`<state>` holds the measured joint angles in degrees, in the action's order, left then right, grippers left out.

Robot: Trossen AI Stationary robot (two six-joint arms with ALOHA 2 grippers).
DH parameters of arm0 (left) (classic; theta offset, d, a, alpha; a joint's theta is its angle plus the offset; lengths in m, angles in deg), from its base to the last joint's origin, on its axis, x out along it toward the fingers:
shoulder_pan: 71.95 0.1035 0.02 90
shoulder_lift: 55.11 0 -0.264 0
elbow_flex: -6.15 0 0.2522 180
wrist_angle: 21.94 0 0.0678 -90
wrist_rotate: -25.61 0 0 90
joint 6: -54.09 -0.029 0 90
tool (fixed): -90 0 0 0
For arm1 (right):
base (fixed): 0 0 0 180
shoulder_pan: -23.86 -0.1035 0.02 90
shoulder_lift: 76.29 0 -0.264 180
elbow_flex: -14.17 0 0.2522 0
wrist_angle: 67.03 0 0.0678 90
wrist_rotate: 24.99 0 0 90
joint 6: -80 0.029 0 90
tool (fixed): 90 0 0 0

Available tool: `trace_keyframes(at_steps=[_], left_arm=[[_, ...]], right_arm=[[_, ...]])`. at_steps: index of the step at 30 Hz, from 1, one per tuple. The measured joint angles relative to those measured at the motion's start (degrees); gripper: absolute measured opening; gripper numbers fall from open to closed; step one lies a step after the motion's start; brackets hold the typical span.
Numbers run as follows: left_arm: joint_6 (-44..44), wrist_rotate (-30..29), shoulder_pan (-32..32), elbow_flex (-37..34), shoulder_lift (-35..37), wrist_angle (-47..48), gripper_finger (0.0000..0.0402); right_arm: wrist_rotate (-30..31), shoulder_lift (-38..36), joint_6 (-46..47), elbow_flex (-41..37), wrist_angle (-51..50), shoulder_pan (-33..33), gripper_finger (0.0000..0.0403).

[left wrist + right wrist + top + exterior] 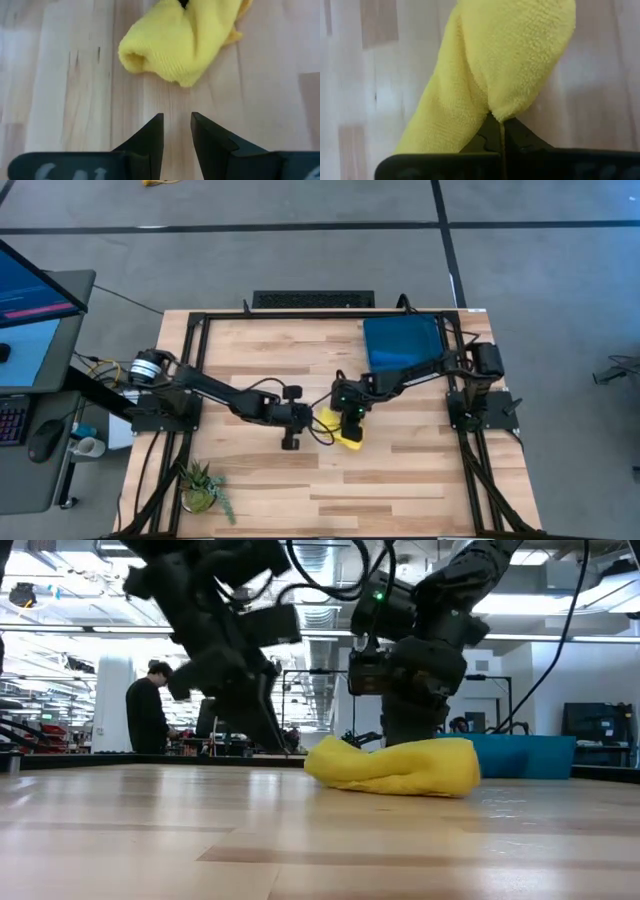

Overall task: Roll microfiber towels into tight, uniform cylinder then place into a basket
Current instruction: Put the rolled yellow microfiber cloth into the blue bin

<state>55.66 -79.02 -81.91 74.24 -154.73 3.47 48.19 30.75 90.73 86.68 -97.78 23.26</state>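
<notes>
From above, we noted the yellow towel (346, 430) bunched near the table's (400, 480) centre, well short of the basket (402, 342) at the far right corner. Level with the table, the roll lay loose. Our left gripper (177, 131) hovered just beside it, fingers slightly parted, empty. Our right gripper (500, 131) pinched the towel's edge, apparently to hold the roll.

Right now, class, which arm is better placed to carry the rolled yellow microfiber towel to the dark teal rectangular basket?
The right arm, probably. Its claw is pinched on the rolled yellow microfiber towel, and the dark teal rectangular basket sits on its side. The left claw is open, short of the towel.
</notes>
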Motion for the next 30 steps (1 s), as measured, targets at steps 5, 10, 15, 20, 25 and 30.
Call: trace_keyframes(at_steps=[5, 10, 15, 20, 25, 30], left_arm=[[2.1, 0.2, -1.6, -4.5, 6.5, 0.8, 0.0091], [7.1, 5.8, -2.3, -16.9, 12.5, -16.0, 0.0091], [11.5, 9.3, -1.0, -26.7, 14.3, -34.3, 0.0091], [11.6, 9.3, 0.4, -27.4, 14.3, -36.3, 0.0091], [11.6, 9.5, 0.4, -26.5, 14.5, -36.5, 0.0091], [11.7, 10.3, 0.3, -26.1, 14.9, -35.9, 0.0091]], right_arm=[[3.5, -2.5, -1.2, 0.1, -5.1, -1.5, 0.0008], [9.0, -6.8, -1.6, 0.0, -11.1, -3.2, 0.0008], [12.7, -12.2, -2.2, 0.1, -14.4, -4.0, 0.0009], [17.2, -18.0, -2.8, 0.2, -18.4, -3.5, 0.0008], [20.5, -24.1, -4.6, 0.1, -21.9, -1.7, 0.0008], [26.4, -30.7, -7.0, 0.3, -26.4, 0.6, 0.0008]])
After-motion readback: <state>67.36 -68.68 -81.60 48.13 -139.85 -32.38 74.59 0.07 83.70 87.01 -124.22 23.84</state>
